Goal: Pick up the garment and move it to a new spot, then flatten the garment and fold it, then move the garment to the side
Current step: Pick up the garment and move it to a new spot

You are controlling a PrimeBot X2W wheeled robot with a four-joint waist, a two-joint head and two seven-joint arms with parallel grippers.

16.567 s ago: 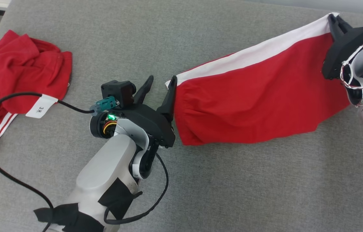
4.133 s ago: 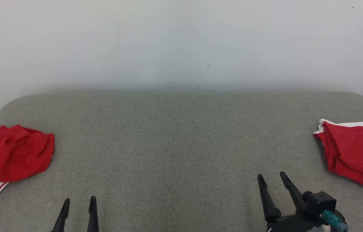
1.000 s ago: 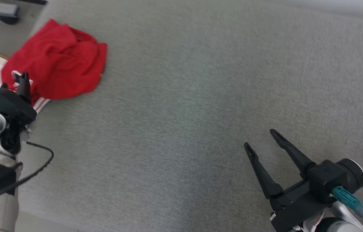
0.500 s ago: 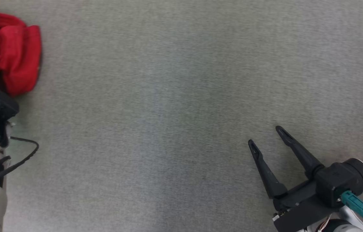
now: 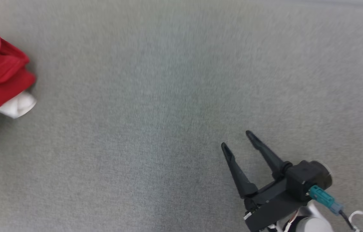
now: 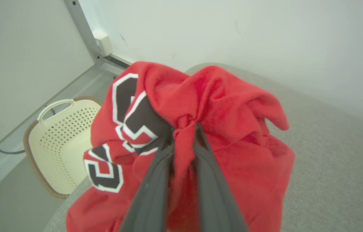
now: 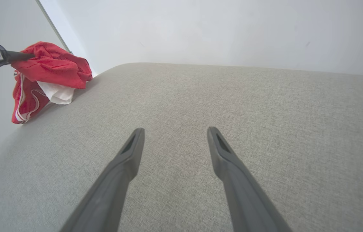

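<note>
The fingers of your left gripper [image 6: 184, 129] clench a bunch of the red garment [image 6: 233, 106], a cream basket [image 6: 56, 141] beyond in that wrist view, while the head view shows your right gripper [image 5: 236, 139] splayed empty over the grey cushion [image 5: 136, 96], the garment at its left edge.

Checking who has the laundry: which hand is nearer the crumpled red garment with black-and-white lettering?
Left. The left hand is clamped on a fold of the crumpled red garment; the right hand hangs open above the grey fabric surface, well away.
</note>
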